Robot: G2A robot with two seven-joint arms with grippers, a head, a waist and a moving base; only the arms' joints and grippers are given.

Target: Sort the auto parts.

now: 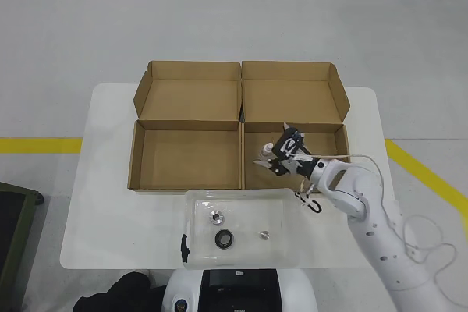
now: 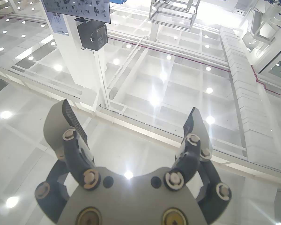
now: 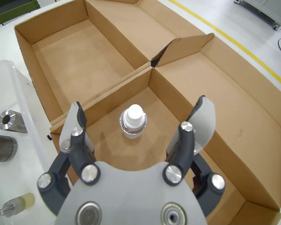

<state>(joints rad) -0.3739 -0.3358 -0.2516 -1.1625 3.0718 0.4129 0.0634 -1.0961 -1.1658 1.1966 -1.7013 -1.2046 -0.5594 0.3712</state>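
Observation:
A small part with a white cap and a clear body [image 3: 133,124] stands upright on the floor of the right cardboard box [image 3: 224,108], near the wall shared with the left box. My right gripper [image 3: 140,104] hangs open just above it, fingers apart on either side without touching it. From above, the right gripper [image 1: 274,154] is over the right box [image 1: 335,144] beside the white part [image 1: 267,147]. The left cardboard box [image 1: 187,160] holds nothing. My left gripper [image 2: 130,108] is open, holds nothing and faces the ceiling.
A clear plastic tray [image 1: 189,203] at the table's front holds a metal sleeve [image 1: 215,216], a black ring [image 1: 224,239] and a small clear part with a yellowish end. Both boxes' lids lie open toward the back. A green shelf stands off the table at the left.

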